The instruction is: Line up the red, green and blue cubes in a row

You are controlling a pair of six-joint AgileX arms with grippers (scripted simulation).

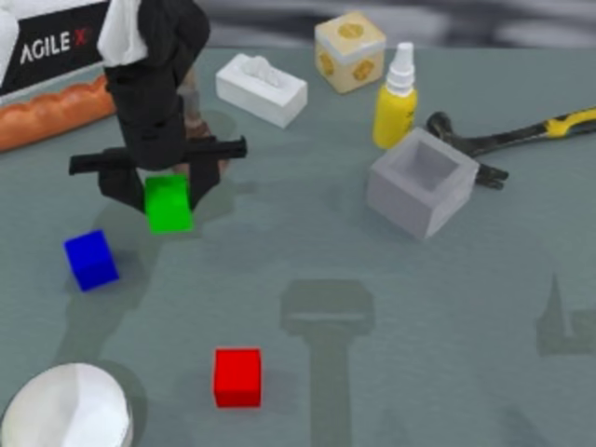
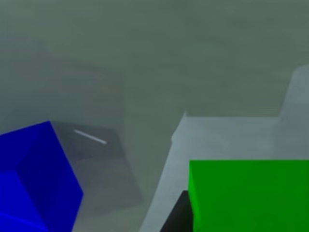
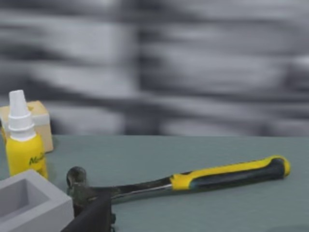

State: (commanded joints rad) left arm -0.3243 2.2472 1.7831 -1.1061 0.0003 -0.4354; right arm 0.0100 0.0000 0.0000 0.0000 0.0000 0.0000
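Observation:
The green cube (image 1: 169,207) is at the left of the table, between the fingers of my left gripper (image 1: 168,186), which is shut on it. In the left wrist view the green cube (image 2: 248,195) fills the near corner with one dark finger (image 2: 176,216) pressed against its side. The blue cube (image 1: 90,260) sits on the table just to the front left of it, also visible as the blue cube (image 2: 34,179). The red cube (image 1: 237,376) lies alone near the front, left of centre. My right arm is parked off the top view's right; only a dark part of the right gripper (image 3: 94,217) shows.
At the back stand a white block (image 1: 262,88), a cream cube with yellow emblems (image 1: 349,51) and a yellow spray bottle (image 1: 395,101). A grey hollow box (image 1: 421,182) and a hammer (image 1: 521,130) lie at the right. A white round object (image 1: 65,410) is at the front left corner.

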